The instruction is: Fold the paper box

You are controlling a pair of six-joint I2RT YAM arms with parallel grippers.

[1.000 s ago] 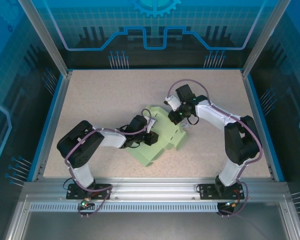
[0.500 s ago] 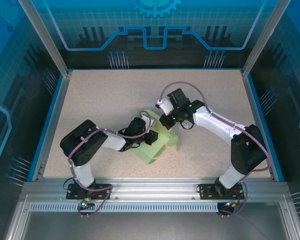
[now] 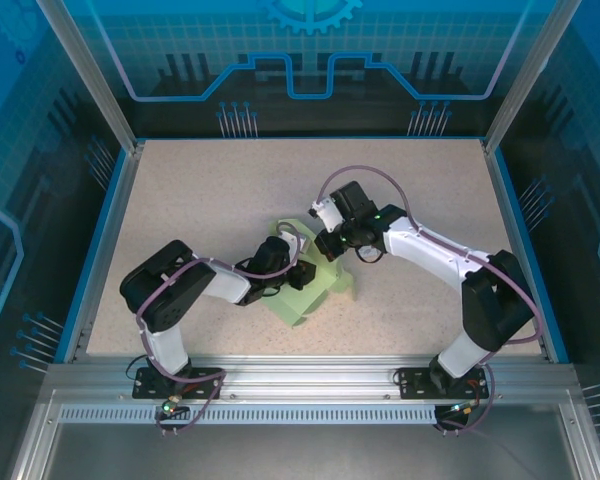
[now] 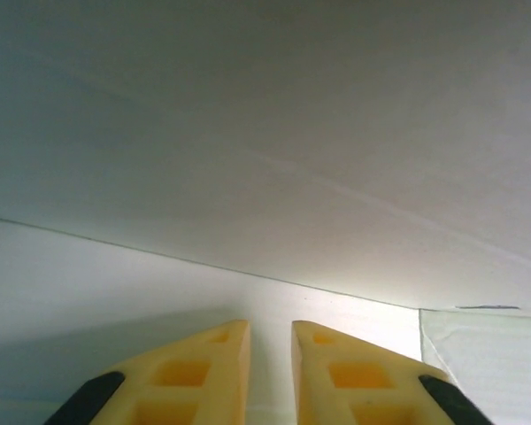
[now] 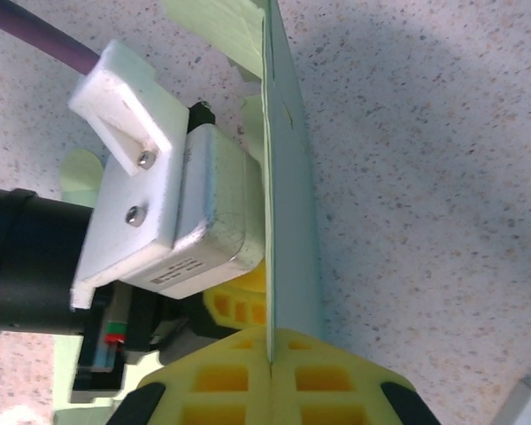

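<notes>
The right pincer (image 5: 270, 376) is clenched on the paper box (image 5: 288, 221). Its two yellow fingers (image 5: 221, 381) meet on the near edge of a thin pale green panel. That panel stands on edge and runs straight away from the wrist camera. Against one face of the panel sits the left arm's white camera housing (image 5: 164, 208), with a purple cable (image 5: 35, 35) leading off to the upper corner. A bit of yellow finger shows below the housing, touching the card. On the panel's other face lies bare speckled bench (image 5: 425, 177).

The left pincer (image 4: 269, 332) has its fingers parted by a narrow gap, with nothing between them. They point at a crease where two pale panels of the box meet, close in front of the tips.

From above, both pincers come together at the box near the middle of the bench, the left arm reaching in from the near left and the right arm bending in from the near right. The box is a partly folded sheet. One flat part spreads toward the near edge under the left pincer, and another part is raised between the two pincers. An aluminium rail (image 3: 300, 385) along the near edge carries both bases.
</notes>
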